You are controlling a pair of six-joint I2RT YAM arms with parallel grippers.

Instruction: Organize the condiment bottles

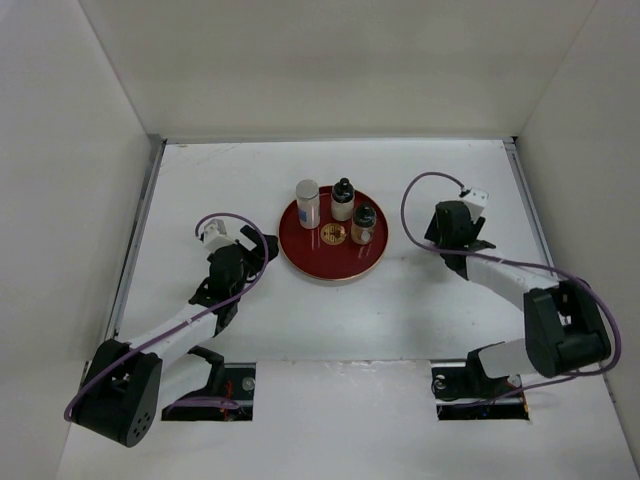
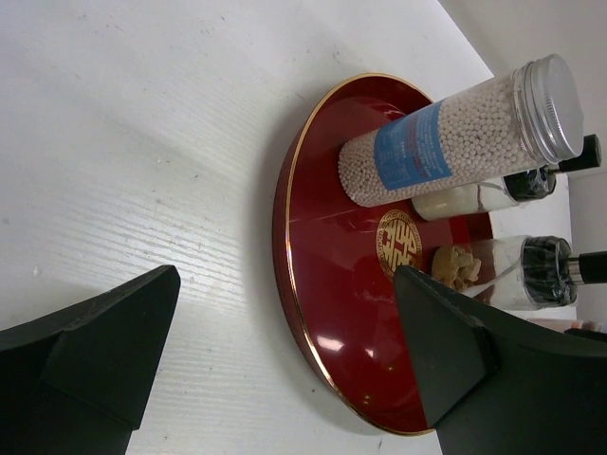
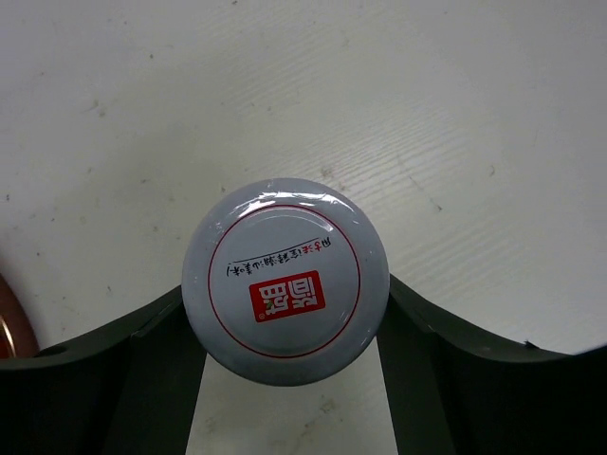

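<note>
- While the left gripper (image 2: 285, 303) gapes wide and empty just beside the red tray (image 1: 310, 257), three bottles stand on it: the pale cylinder (image 1: 307, 203), a black-capped bottle (image 1: 343, 200), a second black-capped bottle (image 1: 363, 224).
- And the right gripper (image 3: 286, 289) clamps the lilac-capped bottle (image 3: 287, 313) by its cap, over the white table (image 1: 400, 320), right of the tray.

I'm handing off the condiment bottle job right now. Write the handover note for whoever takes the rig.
Left gripper: open and empty, on the left side of the red tray, pointing at it.
Right gripper: shut on the lilac-capped bottle, over the table to the right of the tray. I cannot tell whether the bottle is lifted.
Done: three bottles stand upright on the tray: the silver-lidded cylinder and two black-capped bottles.
Left: bring the lilac-capped bottle onto the tray, where the near part looks free, then release it.
</note>
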